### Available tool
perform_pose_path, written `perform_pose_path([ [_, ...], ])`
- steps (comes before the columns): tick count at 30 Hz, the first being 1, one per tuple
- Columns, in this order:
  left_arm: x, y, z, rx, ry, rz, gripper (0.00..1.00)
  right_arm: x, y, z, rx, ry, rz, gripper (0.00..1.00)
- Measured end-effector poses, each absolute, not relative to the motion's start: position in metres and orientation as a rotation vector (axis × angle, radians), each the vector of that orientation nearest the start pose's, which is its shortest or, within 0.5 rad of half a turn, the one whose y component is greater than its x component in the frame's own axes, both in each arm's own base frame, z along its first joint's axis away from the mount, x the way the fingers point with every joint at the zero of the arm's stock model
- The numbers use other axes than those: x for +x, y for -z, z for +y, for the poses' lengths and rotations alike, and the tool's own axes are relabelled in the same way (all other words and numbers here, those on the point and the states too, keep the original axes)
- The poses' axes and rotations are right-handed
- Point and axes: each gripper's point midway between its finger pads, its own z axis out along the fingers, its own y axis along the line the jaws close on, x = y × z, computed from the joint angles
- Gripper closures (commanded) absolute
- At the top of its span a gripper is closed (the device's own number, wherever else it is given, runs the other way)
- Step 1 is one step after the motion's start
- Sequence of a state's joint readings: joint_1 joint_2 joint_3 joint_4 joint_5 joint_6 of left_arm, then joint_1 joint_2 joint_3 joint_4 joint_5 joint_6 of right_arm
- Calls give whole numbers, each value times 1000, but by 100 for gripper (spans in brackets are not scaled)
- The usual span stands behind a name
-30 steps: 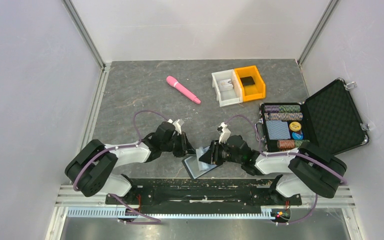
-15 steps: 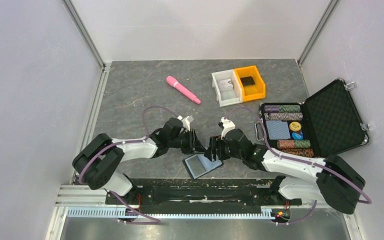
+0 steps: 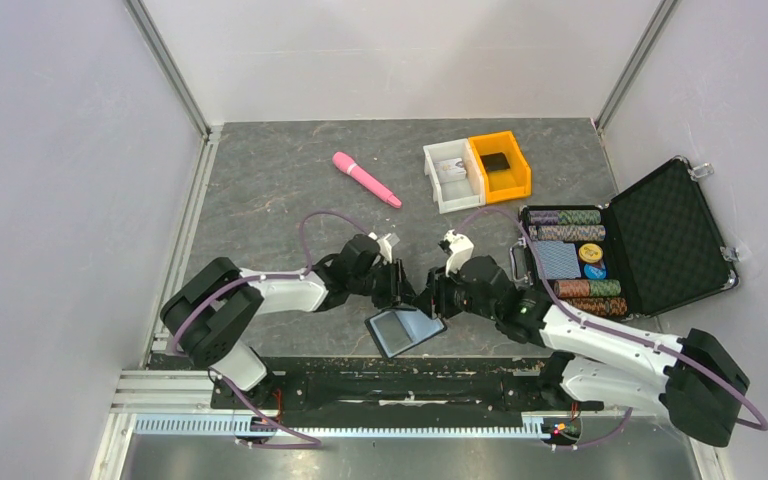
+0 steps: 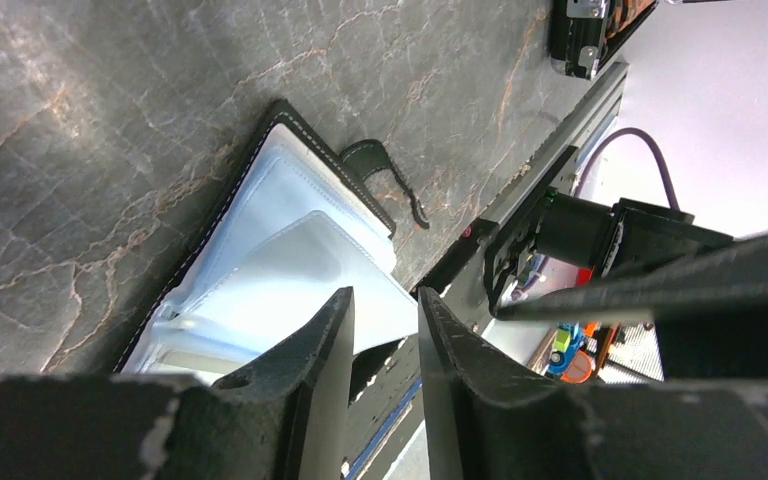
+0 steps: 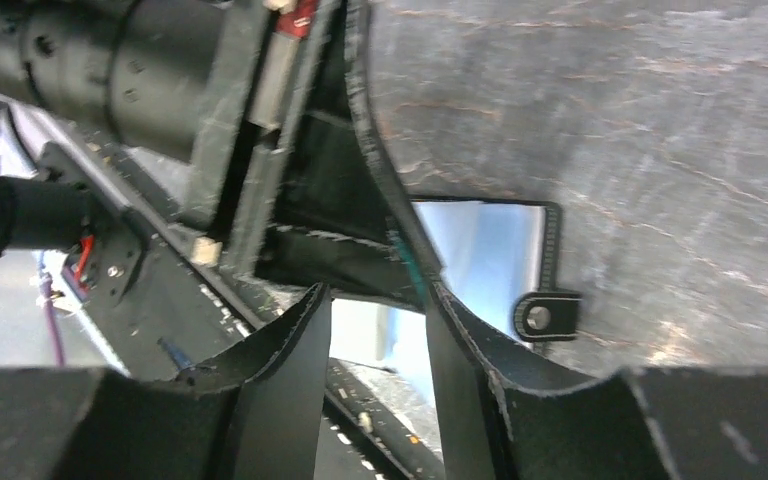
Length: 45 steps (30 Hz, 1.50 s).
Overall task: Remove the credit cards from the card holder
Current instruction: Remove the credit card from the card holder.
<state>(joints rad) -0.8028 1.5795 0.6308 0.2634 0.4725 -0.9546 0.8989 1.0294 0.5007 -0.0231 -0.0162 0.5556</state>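
Note:
The card holder (image 3: pixel 403 330) lies open on the grey table near the front edge, pale bluish inner panels up, framed by a black stitched border. In the left wrist view the card holder (image 4: pixel 280 225) shows overlapping glossy panels and its tab (image 4: pixel 388 172); no credit cards can be told apart in the glare. My left gripper (image 3: pixel 398 290) (image 4: pixel 385 295) hangs just over the holder's far edge, jaws a little apart and empty. My right gripper (image 3: pixel 428 300) (image 5: pixel 378 300) faces it closely, also open and empty, with the holder (image 5: pixel 485 250) and its snap tab (image 5: pixel 540 316) beyond the fingers.
A pink stick (image 3: pixel 366 179) lies at the back. A white bin (image 3: pixel 452 178) and an orange bin (image 3: pixel 501 166) stand beside it. An open black briefcase (image 3: pixel 660 235) of poker chips sits at right. The black front rail (image 3: pixel 410 372) runs just in front of the holder.
Both arms reached further out from their bases, bringing the grippers close together over the holder's far edge. The right gripper came off the holder; its jaws widened, then narrowed.

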Motion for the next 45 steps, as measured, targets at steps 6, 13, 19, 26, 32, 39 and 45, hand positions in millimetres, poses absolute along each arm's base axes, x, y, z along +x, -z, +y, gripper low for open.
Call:
perform_pose_path([
  [6, 180, -56, -334, 53, 1272, 2645, 62, 162, -105, 291, -476, -931, 2204, 65],
  [13, 199, -66, -306, -65, 1113, 2652, 61, 154, -69, 297, -530, -831, 2299, 65],
  [19, 216, -83, -275, -155, 981, 2610, 61, 161, -57, 299, -528, -750, 2318, 69],
  [26, 207, -86, -237, -224, 842, 2597, 57, 168, -36, 296, -527, -578, 2395, 71],
  [32, 180, -70, -218, -229, 828, 2631, 55, 170, -23, 284, -524, -453, 2431, 71],
  [39, 154, -50, -208, -226, 872, 2665, 54, 174, -26, 278, -521, -375, 2443, 69],
  [45, 146, -42, -209, -243, 933, 2653, 52, 170, -46, 292, -548, -441, 2404, 63],
])
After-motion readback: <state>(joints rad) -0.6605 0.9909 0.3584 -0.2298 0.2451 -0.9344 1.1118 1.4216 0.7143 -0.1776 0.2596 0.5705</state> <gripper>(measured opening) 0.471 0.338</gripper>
